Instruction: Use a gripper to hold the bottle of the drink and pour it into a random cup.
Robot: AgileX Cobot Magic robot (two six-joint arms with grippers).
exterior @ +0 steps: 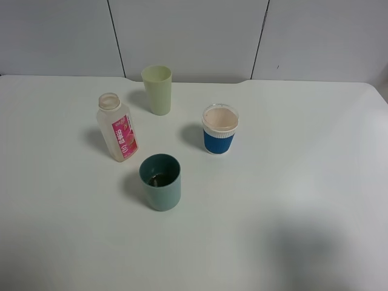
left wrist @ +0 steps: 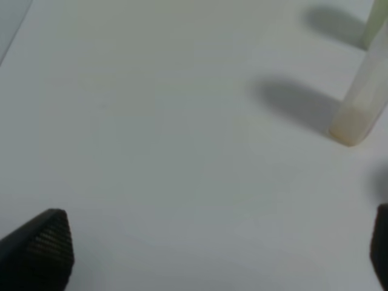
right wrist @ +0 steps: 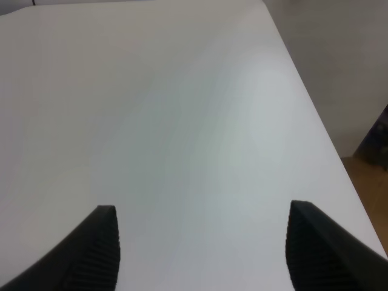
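The clear bottle (exterior: 117, 127) with a pink-and-white label stands upright and capless at the left of the white table (exterior: 291, 200). A little light-brown liquid shows in it. The teal-green cup (exterior: 160, 182) stands just in front of it to the right, with a small dark brownish patch of drink (exterior: 159, 179) at its bottom. The left gripper (left wrist: 218, 242) is open and empty, over bare table, with the bottle's base (left wrist: 357, 115) ahead of it and apart. The right gripper (right wrist: 203, 230) is open and empty over bare table. Neither gripper shows in the exterior view.
A taller pale yellow-green tumbler (exterior: 157, 90) stands behind the bottle; its edge also shows in the left wrist view (left wrist: 376, 24). A blue-sleeved white paper cup (exterior: 219, 128) stands right of centre. The table's edge and the floor (right wrist: 370, 157) show beside the right gripper.
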